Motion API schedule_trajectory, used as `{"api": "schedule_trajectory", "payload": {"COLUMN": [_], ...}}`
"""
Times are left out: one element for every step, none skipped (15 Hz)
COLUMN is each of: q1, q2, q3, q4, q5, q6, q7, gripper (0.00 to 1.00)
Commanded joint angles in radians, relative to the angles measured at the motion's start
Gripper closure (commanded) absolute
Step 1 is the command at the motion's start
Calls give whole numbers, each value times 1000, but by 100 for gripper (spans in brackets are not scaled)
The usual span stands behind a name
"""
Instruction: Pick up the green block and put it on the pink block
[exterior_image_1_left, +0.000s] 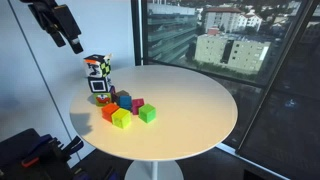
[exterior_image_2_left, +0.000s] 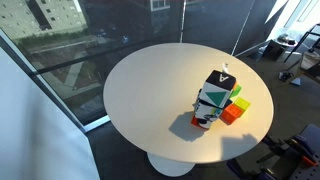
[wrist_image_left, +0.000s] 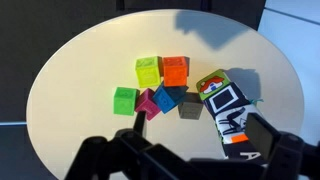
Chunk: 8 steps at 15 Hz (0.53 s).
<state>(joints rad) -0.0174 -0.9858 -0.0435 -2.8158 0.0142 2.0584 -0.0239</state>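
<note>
My gripper (wrist_image_left: 200, 140) hangs high above the round white table (wrist_image_left: 75, 60), jaws spread wide and clamped on nothing. Nearest to me in the wrist view, on the right, is a stack of three patterned cubes (wrist_image_left: 225, 108), black, white, green and red. In both exterior views it stands upright at the edge of the cluster of blocks.

Left of the stack runs a tight row: a dark block (wrist_image_left: 190, 105), a blue block (wrist_image_left: 166, 97), the pink block (wrist_image_left: 147, 102) and, at the left end, the green block (wrist_image_left: 125, 100). The green block is a small bright mid-green cube, the same size as the others. It rests flat on the table just beside the pink block, with nothing on top of either. It lies well below me, left of the gap between my jaws.

Farther off sit a lime-yellow block (wrist_image_left: 148, 70) and, to its right, an orange block (wrist_image_left: 175, 68), close together
</note>
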Motion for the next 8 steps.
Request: {"api": "schedule_trajectory", "payload": {"q1": [-2, -2, -2, -2, -2, -5, -10, -13], "q2": [1, 1, 1, 2, 2, 9, 25, 40], "q3": [1, 1, 1, 1, 1, 4, 8, 11], "q4": [3, 3, 3, 3, 3, 8, 23, 37], "q5": [2, 2, 2, 2, 2, 0, -2, 0], "q6": [-3, -3, -3, -3, -3, -4, -8, -6], "q7": [-2, -2, -2, -2, -2, 4, 12, 23], "gripper": [0, 0, 0, 0, 0, 0, 0, 0]}}
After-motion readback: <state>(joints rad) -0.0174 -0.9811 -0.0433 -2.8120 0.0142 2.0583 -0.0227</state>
